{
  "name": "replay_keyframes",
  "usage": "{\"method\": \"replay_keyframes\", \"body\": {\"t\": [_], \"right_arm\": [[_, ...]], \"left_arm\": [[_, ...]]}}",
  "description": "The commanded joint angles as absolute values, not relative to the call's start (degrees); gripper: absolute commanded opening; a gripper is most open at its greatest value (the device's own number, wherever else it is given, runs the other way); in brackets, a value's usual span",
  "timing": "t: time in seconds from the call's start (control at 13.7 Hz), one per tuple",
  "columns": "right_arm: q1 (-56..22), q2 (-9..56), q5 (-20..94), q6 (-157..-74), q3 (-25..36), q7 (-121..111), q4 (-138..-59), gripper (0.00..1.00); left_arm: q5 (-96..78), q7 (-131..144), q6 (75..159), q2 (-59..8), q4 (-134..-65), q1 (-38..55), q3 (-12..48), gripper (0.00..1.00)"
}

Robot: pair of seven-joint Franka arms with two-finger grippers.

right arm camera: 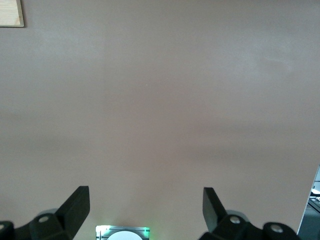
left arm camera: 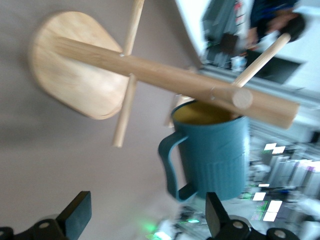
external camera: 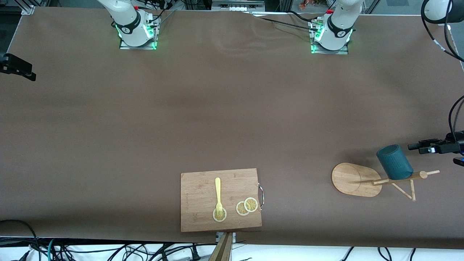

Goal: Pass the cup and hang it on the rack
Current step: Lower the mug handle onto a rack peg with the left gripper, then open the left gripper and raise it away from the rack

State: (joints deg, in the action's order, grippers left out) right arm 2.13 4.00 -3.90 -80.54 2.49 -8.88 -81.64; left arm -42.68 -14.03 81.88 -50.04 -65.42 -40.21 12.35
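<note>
The rack (external camera: 357, 179) stands near the left arm's end of the table, with its oval base, post and thin pegs. The dark teal cup (external camera: 394, 162) rests on the rack, its mouth against the post. In the left wrist view the cup (left arm camera: 215, 150) shows its yellow inside, and no peg passes through its handle. The rack's post (left arm camera: 150, 67) crosses above it. My left gripper (external camera: 417, 145) is open and empty, in the air beside the rack and apart from the cup; it also shows in the left wrist view (left arm camera: 145, 217). My right gripper (right arm camera: 145, 215) is open and empty over bare table.
A rectangular wooden cutting board (external camera: 221, 199) lies near the table's front edge, with a yellow fork (external camera: 218, 194) and lemon slices (external camera: 246, 206) on it. A corner of the board shows in the right wrist view (right arm camera: 10, 12). The black device (external camera: 16, 67) at the right arm's end is my right gripper.
</note>
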Motion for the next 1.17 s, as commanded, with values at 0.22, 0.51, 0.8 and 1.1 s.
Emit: {"method": "replay_keyframes", "body": {"t": [0.22, 0.51, 0.8, 1.1], "right_arm": [[2.5, 3.7, -4.0, -81.0, 2.2, -9.7, -81.8, 1.00], [2.5, 3.7, -4.0, -81.0, 2.2, -9.7, -81.8, 1.00], [2.5, 3.7, -4.0, -81.0, 2.2, -9.8, -81.8, 1.00], [2.5, 3.7, -4.0, -81.0, 2.2, -9.7, -81.8, 1.00]], "left_arm": [[-17.2, -12.8, 81.7, -37.5, -63.2, -32.0, 12.7, 1.00], [0.5, -12.2, 81.6, -28.8, -65.6, -20.3, 12.7, 1.00], [7.7, -7.8, 80.9, -24.4, -66.4, -9.5, 12.7, 1.00], [2.2, -5.4, 84.9, -13.0, -78.2, -4.8, 9.9, 1.00]]}}
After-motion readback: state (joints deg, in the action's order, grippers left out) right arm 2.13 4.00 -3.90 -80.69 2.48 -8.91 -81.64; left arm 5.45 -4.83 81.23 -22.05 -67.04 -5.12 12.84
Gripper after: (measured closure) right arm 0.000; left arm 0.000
